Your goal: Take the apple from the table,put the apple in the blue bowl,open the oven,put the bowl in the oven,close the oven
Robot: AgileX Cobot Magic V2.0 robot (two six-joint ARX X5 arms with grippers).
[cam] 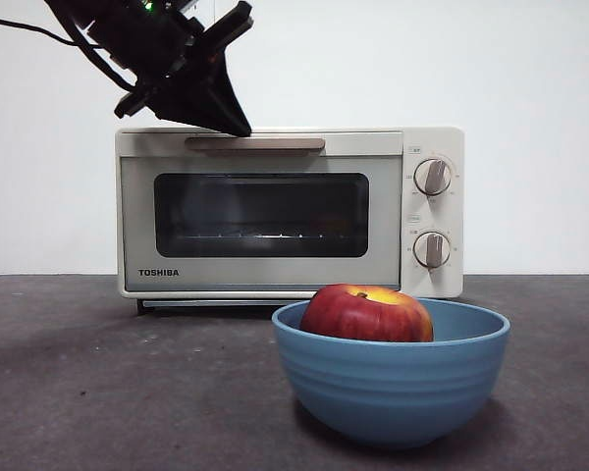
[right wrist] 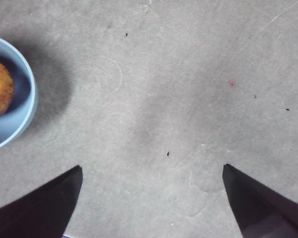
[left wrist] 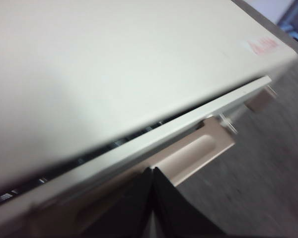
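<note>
Apple [cam: 365, 314] is sitting in the blue bowl [cam: 393, 378] near the front. Left gripper [cam: 238, 126], jaws pressed together, is poking at the Toshiba oven [cam: 275, 211] handle [cam: 255, 144]; door's not open yet. Right gripper [right wrist: 151, 198] is hanging spread apart over the table [right wrist: 164, 89].

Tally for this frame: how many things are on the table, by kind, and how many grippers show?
Apple: 1, lying in the bowl
Blue bowl: 1
Oven: 1, door shut
Grippers: 2, the left gripper shut at the oven's handle, the right gripper open above the table
Total: 3 things on the table, plus 2 grippers
</note>
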